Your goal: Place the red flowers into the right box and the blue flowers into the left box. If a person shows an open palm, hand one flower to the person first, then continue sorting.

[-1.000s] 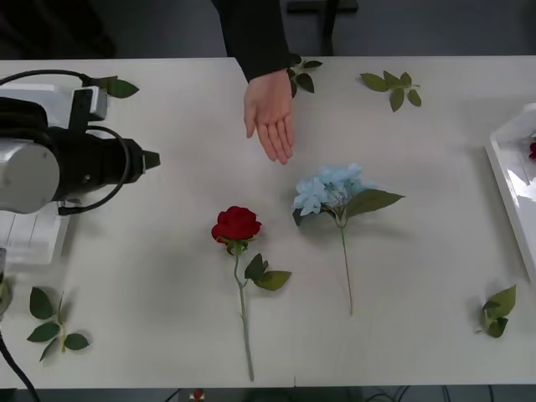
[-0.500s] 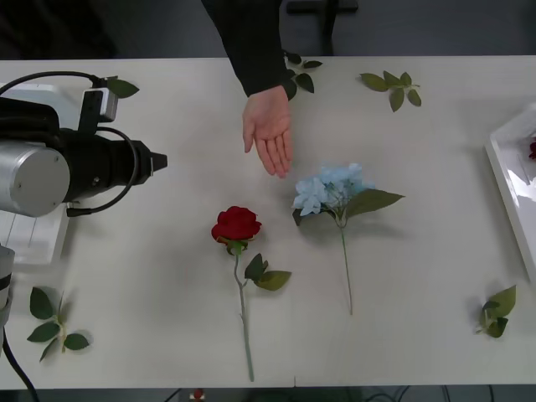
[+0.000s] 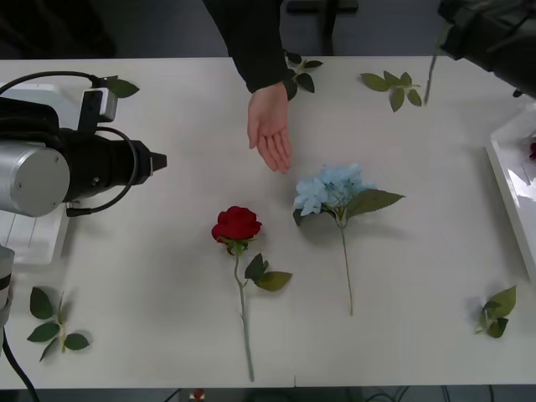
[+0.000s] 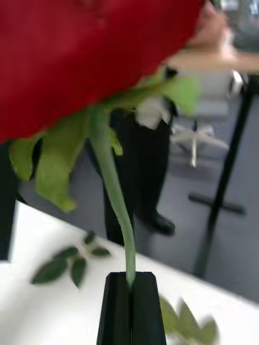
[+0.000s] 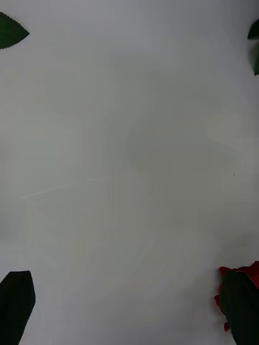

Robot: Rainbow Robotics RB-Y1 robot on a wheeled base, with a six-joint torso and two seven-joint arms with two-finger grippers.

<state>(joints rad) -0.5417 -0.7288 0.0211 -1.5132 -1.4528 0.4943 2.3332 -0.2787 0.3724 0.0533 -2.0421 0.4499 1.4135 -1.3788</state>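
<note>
The red rose point(image 3: 237, 224) lies on the bench point(image 3: 151, 293) with its stem pointing to the near edge. Just beside it, on the side of the right box point(image 3: 509, 180), lies a blue hydrangea point(image 3: 332, 188) with its large leaf. Both are apart from each other and untouched. Loose leaf sprigs point(image 3: 55, 316) lie at the near corners.

The left gripper point(image 5: 129, 307) hovers over the bench between the left box point(image 3: 33, 239) and the red rose. Its black fingers point(image 5: 16, 304) stand wide apart at the two corners of its wrist view and hold nothing — one of them covers part of a red bloom.

Beyond the two flowers, the person's hand point(image 3: 270, 127) reaches over the far edge with the palm open, so I judge the handover is the step in hand.

Farther off, above the far corner on the right box's side, the right gripper point(image 4: 131, 283) is raised. Its fingers are closed on the thin stem of a second red rose point(image 4: 81, 59), which hangs close before its camera.

To do this step well, the right arm should bring this rose across to the palm slowly, keep the grip low on the stem, offer the stem to the hand, and open only when the flower rests in the palm — not above the hydrangea.
</note>
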